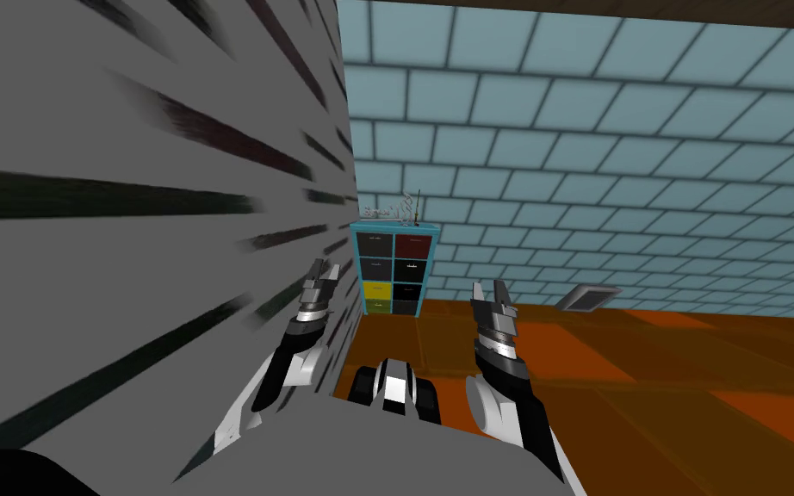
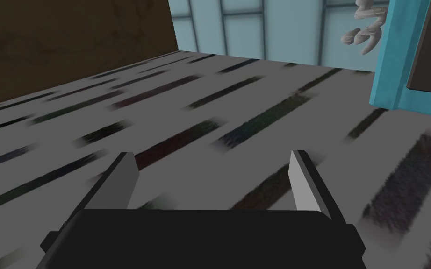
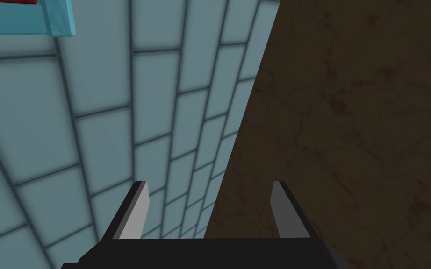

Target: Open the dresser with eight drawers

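Observation:
A small blue dresser (image 1: 393, 269) with eight drawers in two columns, black, dark red and yellow fronts, stands in the corner where the grey streaked wall meets the blue tiled wall. It is well ahead of both arms. A corner of the dresser (image 2: 392, 70) shows in the left wrist view beyond the fingers. My left gripper (image 1: 324, 275) is raised close to the grey wall, open, nothing between its fingers (image 2: 123, 180). My right gripper (image 1: 490, 293) is raised to the right of it, open and empty too, fingers (image 3: 135, 212) apart.
The grey wall with dark streaks (image 1: 128, 224) runs close along my left. Blue tiled wall (image 1: 602, 172) stands behind the dresser. Orange floor (image 1: 645, 370) stretches ahead and right, with a grey flat panel (image 1: 589, 297) by the tiled wall. Pale curly ornaments (image 1: 391, 209) sit on the dresser.

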Controlling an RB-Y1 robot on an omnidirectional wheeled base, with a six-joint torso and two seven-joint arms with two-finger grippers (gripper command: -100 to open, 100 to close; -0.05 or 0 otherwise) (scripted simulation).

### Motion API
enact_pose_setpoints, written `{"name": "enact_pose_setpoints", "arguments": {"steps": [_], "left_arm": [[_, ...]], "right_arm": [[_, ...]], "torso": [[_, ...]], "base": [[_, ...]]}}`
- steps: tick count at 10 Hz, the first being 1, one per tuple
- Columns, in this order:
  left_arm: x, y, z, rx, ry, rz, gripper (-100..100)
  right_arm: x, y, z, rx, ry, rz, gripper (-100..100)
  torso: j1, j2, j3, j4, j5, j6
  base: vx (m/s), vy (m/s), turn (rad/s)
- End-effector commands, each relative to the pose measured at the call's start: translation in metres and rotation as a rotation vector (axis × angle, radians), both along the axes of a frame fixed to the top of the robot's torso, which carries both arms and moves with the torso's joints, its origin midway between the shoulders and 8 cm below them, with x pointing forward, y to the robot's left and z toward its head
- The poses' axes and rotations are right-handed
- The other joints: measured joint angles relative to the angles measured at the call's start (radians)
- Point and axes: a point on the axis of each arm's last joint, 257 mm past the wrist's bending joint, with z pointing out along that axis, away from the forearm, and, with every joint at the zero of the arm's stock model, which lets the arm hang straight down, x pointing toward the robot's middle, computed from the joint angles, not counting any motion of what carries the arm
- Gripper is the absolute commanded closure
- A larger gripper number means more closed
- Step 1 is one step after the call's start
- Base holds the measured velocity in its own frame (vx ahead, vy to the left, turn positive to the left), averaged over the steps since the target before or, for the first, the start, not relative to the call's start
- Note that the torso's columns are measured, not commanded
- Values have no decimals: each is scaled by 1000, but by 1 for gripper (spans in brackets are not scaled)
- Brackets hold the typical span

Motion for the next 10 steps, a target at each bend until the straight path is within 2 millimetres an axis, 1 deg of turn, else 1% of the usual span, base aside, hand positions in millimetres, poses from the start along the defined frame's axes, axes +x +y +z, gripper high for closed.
{"name": "enact_pose_setpoints", "arguments": {"steps": [1, 5, 10], "left_arm": [[8, -2, 0, 33, 37, -21, -100], [22, -1, -1, 37, 96, -32, -100], [39, 6, -5, -1, 169, -29, -100]], "right_arm": [[0, 0, 0, 0, 0, 0, 0], [0, 0, 0, 0, 0, 0, 0], [0, 0, 0, 0, 0, 0, 0]], "torso": [[0, 1, -1, 1, 0, 0], [0, 2, 0, 1, 0, 0], [2, 3, 0, 2, 0, 0]], "base": [[74, -86, 6], [96, -109, 7], [96, -105, 7]]}}
